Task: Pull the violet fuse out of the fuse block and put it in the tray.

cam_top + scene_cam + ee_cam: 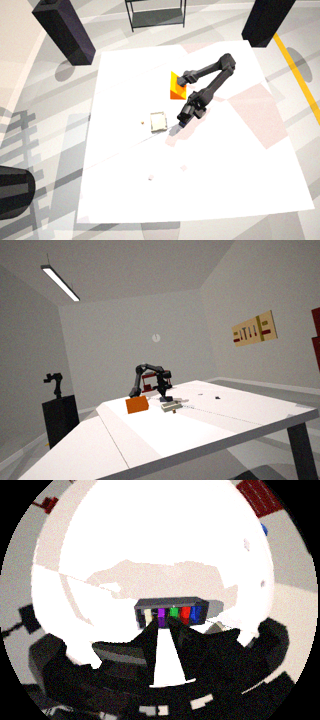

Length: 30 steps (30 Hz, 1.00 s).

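The dark fuse block [182,125] [165,399] [170,602] stands on the table, mostly hidden under the arm in the top view. In the wrist view it holds a row of fuses: cream, the violet fuse [161,613], green [173,612], red [185,612] and blue [196,612]. My gripper [163,395] [163,619] is slightly open with nothing between its fingers. It points down close over the block, its tips near the violet and green fuses in the wrist view; the exact gap is unclear. The pale tray [158,130] [173,408] stands beside the block and looks empty.
An orange wedge-shaped block [177,90] [137,404] stands by the arm's base. A small brown piece [142,122] [173,411] stands beyond the tray, on the side away from the fuse block. Two small flat pieces [150,177] [183,167] lie farther off on the table.
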Each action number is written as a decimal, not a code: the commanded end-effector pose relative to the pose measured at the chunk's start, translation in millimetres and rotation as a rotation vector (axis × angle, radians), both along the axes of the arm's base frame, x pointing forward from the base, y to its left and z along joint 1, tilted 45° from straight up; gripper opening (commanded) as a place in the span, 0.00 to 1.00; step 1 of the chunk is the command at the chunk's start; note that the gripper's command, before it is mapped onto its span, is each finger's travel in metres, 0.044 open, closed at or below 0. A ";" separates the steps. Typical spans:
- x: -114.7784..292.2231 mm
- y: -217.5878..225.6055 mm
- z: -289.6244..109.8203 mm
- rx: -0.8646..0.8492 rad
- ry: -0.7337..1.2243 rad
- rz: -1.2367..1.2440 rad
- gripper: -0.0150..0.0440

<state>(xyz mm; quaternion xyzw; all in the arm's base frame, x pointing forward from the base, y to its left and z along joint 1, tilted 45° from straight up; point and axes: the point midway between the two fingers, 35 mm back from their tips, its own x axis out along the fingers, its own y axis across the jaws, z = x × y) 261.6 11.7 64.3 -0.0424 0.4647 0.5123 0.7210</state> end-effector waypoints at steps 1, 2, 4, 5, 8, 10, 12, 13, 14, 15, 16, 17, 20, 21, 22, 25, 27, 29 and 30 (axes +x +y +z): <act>-0.7 3.5 -2.3 0.007 0.003 -0.002 0.38; -0.6 4.2 -3.0 0.007 0.003 -0.002 0.38; -0.6 5.5 -4.3 0.007 0.003 -0.002 0.38; -0.6 6.1 -4.8 0.007 0.003 -0.002 0.38; -0.5 6.5 -5.2 0.007 0.003 -0.002 0.38; -0.5 6.5 -5.2 0.007 0.003 -0.002 0.38; -0.5 6.5 -5.2 0.007 0.003 -0.002 0.38; -0.5 6.5 -5.2 0.007 0.003 -0.002 0.38; 0.0 5.3 -4.8 0.000 0.000 0.001 0.36; 0.0 5.3 -4.8 0.000 0.000 0.001 0.35; 0.0 5.3 -4.8 0.000 0.000 0.001 0.34; 0.0 5.3 -4.8 0.000 0.000 0.001 0.33; 0.0 5.3 -4.8 0.000 0.000 0.001 0.30; 0.0 5.3 -4.8 0.000 0.000 0.001 0.29; 0.0 5.3 -4.8 0.000 0.000 0.001 0.27; 0.0 5.3 -4.8 0.000 0.000 0.001 0.25; 0.0 5.3 -4.8 0.000 0.000 0.001 0.25; 0.0 4.8 -4.3 0.001 0.000 0.001 0.25; 0.0 4.4 -4.0 0.001 0.000 0.001 0.25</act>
